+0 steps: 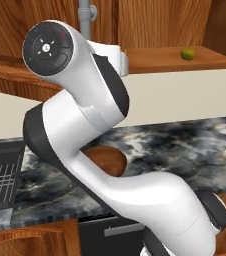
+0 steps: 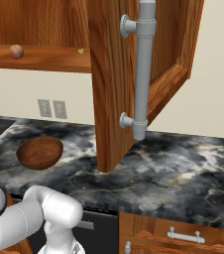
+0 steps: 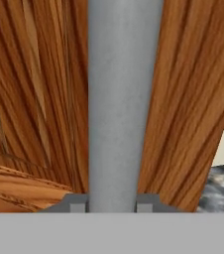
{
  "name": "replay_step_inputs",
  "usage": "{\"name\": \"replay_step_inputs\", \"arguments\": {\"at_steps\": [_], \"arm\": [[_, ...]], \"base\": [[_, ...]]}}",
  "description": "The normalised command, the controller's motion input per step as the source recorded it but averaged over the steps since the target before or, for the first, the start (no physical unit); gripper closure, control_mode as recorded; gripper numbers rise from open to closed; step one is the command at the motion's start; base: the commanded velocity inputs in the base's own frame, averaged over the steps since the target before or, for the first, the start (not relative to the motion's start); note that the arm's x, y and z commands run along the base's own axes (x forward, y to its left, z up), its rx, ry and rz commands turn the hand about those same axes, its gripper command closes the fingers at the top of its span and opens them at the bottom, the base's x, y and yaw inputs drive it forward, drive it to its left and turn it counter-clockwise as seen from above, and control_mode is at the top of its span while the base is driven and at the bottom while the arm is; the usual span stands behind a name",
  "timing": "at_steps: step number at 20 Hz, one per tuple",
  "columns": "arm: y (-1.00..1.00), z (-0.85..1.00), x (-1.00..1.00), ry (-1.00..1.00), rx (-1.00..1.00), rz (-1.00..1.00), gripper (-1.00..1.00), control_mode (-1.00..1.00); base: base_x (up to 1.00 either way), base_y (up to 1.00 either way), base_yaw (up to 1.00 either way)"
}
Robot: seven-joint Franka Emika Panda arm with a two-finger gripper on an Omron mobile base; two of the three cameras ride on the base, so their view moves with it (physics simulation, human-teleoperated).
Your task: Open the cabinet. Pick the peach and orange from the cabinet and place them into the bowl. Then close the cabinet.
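My hand view looks straight along a long grey metal bar handle [image 3: 125, 104] running up the middle, with reddish-brown grained wood of the large cabinet door [image 3: 193, 99] on either side. My claw [image 3: 111, 204] is clamped shut on that bar, its tips showing just at the bar's foot.

The right base view gives what the hand view cannot: the whole door [image 2: 113, 84] swung out toward me, edge-on, with the handle [image 2: 144, 69] on two round mounts, and the door's panel reaching further back on the right. There the cabinet's shelf [image 2: 44, 58] carries the small reddish-pink round peach [image 2: 16, 51] on the left and, well apart to its right, a sliver of the yellow-green round orange [image 2: 81, 50] beside the door's edge. Below the shelf, the round dark-brown glossy wooden bowl [image 2: 39, 152] sits on the dark marbled stone counter [image 2: 183, 173], under two grey wall sockets [image 2: 51, 108].

From the left base view, my own white arm [image 1: 85, 130] blocks much: it covers the lower left of the bowl [image 1: 107, 161] and the peach's end of the shelf. The orange [image 1: 187, 53] lies in plain sight on the shelf at the right. A dark wire rack [image 1: 0, 180] sits at the counter's left.
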Motion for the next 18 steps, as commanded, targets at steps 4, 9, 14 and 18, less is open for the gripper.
{"name": "replay_step_inputs", "arguments": {"at_steps": [4,9,14,18], "arm": [[0.0,-0.1,0.0,0.0,0.0,0.0,1.0,-1.0],[0.0,-0.04,-0.02,0.01,0.01,0.0,1.0,-1.0],[0.01,0.01,-0.19,0.0,0.0,0.02,1.0,-1.0],[0.08,0.0,-0.44,-0.03,0.0,0.0,1.0,-1.0]], "base": [[0.0,0.0,0.0],[0.0,0.0,0.0],[0.0,0.0,0.0],[0.0,0.0,0.0]]}}
